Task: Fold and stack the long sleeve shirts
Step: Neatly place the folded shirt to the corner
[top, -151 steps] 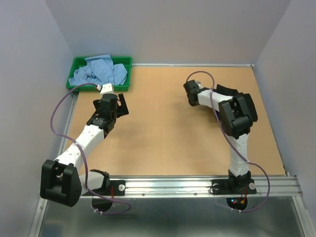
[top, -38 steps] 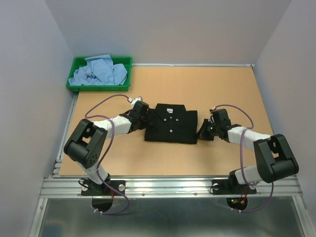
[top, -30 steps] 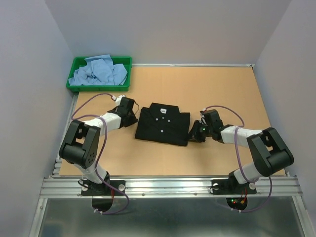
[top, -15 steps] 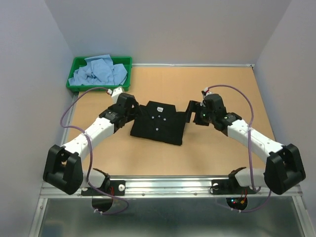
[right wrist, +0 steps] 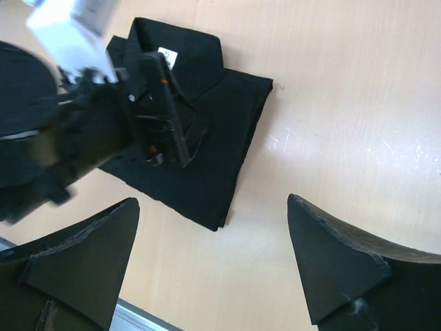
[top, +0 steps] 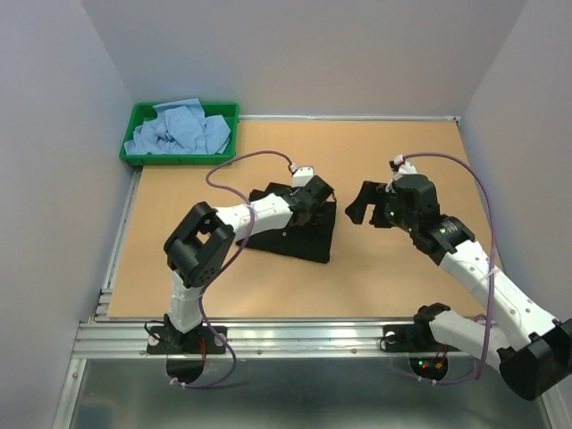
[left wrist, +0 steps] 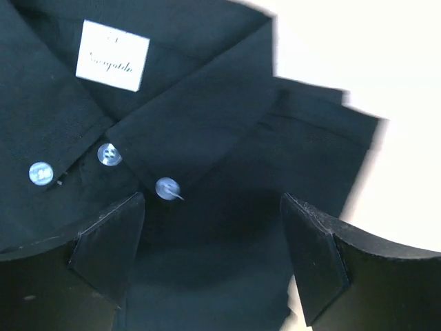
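Observation:
A folded black long sleeve shirt (top: 301, 241) lies flat on the table's middle, collar toward the back. My left gripper (top: 316, 193) hovers low over its collar end, jaws open and holding nothing. In the left wrist view the black shirt (left wrist: 207, 124) fills the frame with its white label (left wrist: 112, 45) and pale buttons (left wrist: 109, 154), and the left gripper (left wrist: 212, 238) has nothing between its fingers. My right gripper (top: 359, 204) hangs open just right of the shirt, apart from it. The right wrist view has the black shirt (right wrist: 224, 162) partly under the left arm (right wrist: 76, 131). Light blue shirts (top: 179, 130) lie crumpled in the tray.
The green tray (top: 177, 160) sits at the table's back left corner. Grey walls close in the left, back and right sides. A metal rail (top: 313, 335) with the arm bases runs along the near edge. Bare tabletop (top: 402, 152) lies right of and behind the shirt.
The right gripper opened and let go of the black shirt. The left arm swung across over the shirt's collar end. The right gripper lifted and drew back.

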